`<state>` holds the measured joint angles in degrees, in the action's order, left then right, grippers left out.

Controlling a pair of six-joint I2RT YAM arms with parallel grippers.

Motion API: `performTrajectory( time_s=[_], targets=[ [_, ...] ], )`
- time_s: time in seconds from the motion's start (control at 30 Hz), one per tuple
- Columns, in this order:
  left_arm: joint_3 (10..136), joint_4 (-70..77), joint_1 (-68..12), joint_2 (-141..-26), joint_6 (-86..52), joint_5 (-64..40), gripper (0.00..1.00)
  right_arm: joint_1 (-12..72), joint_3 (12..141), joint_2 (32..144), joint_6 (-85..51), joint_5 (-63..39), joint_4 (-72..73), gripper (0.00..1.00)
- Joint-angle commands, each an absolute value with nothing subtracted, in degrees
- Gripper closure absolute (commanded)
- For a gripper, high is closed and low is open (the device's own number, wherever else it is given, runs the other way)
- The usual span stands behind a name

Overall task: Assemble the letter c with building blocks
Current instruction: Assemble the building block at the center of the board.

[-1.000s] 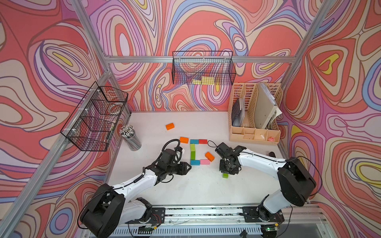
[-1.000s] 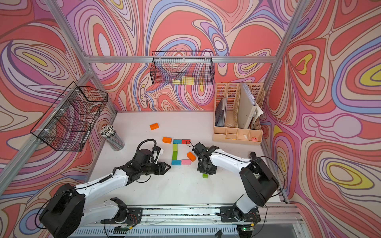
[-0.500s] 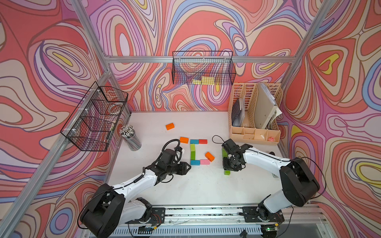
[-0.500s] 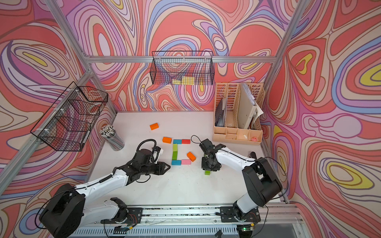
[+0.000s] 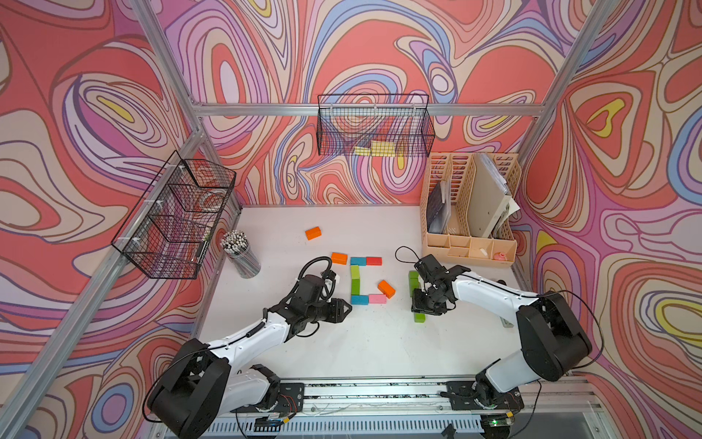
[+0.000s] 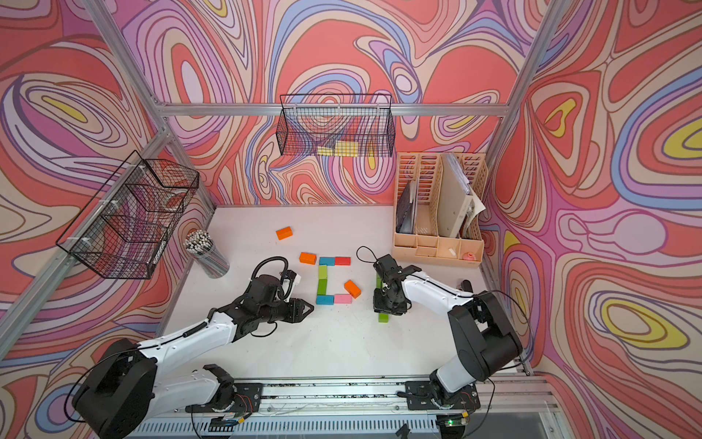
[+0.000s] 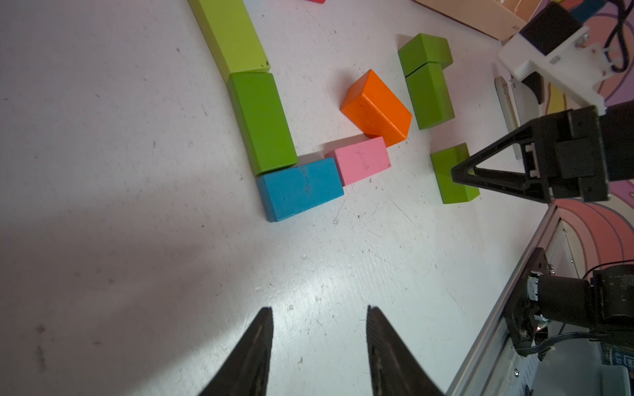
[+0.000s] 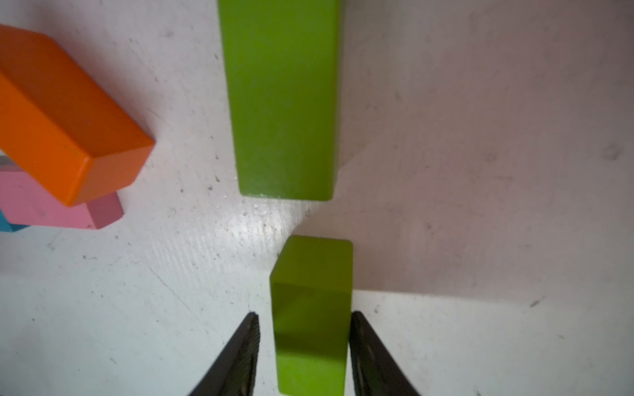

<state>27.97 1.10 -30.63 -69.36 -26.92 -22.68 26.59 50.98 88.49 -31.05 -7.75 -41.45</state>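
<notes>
- The letter's back is a pale green block (image 5: 354, 271) end to end with a darker green block (image 5: 355, 286). Its top arm is a blue block (image 5: 358, 261) and a red block (image 5: 373, 260).
- The bottom arm is a second blue block (image 7: 300, 188) with a pink block (image 7: 360, 159) joined to it, so the shape looks nearly complete.
- What seems left to do is tidying. An orange block (image 7: 377, 108) lies askew against the pink one's end, in the letter's mouth, and another orange block (image 5: 339, 258) sits at the top outer corner.
- A short green block (image 8: 312, 308) lies on the bench (image 5: 361, 349) between the right hand's (image 8: 304, 313) fingers, well clear of the letter.
- The right hand's fingers stand apart astride the block. One is at its side and the other shows a sliver of gap, so it does not look clamped.
- Just ahead of those fingertips lies a longer green block (image 8: 281, 103).
- The left hand (image 7: 319, 308) has its fingers apart and empty, and the letter's lower blue corner lies ahead of its tips.
- A stray orange block (image 5: 313, 233) lies far beyond both hands.
</notes>
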Motion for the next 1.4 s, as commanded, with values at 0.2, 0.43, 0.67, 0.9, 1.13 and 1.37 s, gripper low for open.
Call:
performTrajectory(
  time_s=[0.2,0.43,0.67,0.9,1.13,1.37],
  targets=[
    [27.95,0.2,-30.23,-69.01,-25.66,-22.0,0.53,27.08,49.22,88.13,-33.78,-8.1,-41.12,0.55],
    [27.86,0.06,-30.21,-68.74,-25.66,-21.97,0.53,29.0,49.83,88.67,-36.4,-4.46,-42.24,0.53],
    [27.86,0.05,-30.17,-68.55,-25.49,-21.92,0.53,29.22,50.47,88.97,-36.71,-3.32,-42.92,0.65],
    [27.84,0.09,-30.15,-68.91,-25.42,-22.06,0.53,29.18,52.78,90.6,-32.47,-2.03,-44.18,0.68],
    [27.73,0.21,-30.15,-68.18,-25.23,-21.97,0.53,29.19,55.14,92.19,-30.22,-0.83,-44.85,0.66],
    [27.76,0.12,-30.15,-68.05,-25.22,-21.88,0.53,29.19,55.99,93.22,-30.32,-0.48,-44.75,0.65]
  ],
)
